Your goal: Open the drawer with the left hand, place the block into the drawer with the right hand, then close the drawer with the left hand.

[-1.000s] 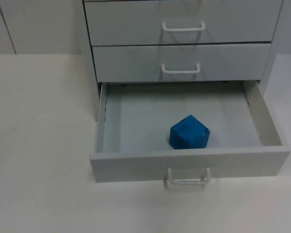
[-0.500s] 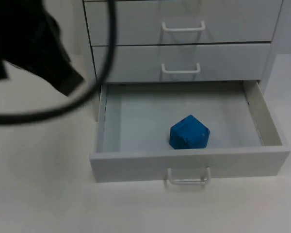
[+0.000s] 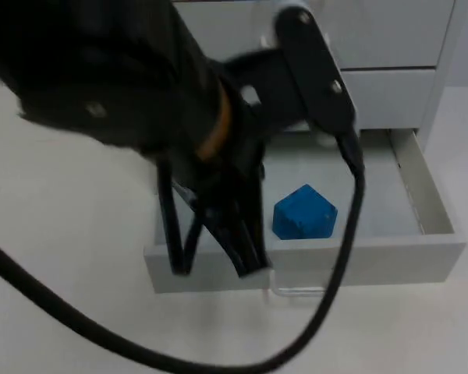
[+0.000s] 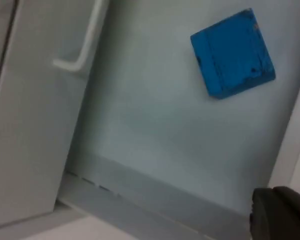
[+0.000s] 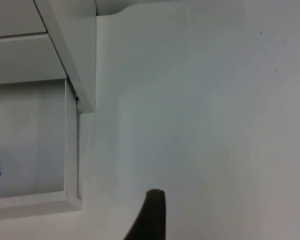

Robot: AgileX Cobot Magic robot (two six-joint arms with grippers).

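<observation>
The bottom drawer of the white cabinet stands pulled out, its white handle facing the front. A blue block lies inside it, near the front wall and a little right of the middle. My left arm reaches across the drawer's left half. My left gripper hangs shut over the drawer's front rim, left of the block and touching nothing. The left wrist view looks into the drawer at the block, with one fingertip beside the drawer wall. My right gripper waits over bare table beside the cabinet.
Two shut drawers sit above the open one; the middle one's handle and the right end of its front are visible. White table lies left of and in front of the cabinet. The cabinet's side wall stands near the right gripper.
My left arm has swung in from the upper left and now hangs over the drawer's left front. The drawer and the block have stayed where they were.
</observation>
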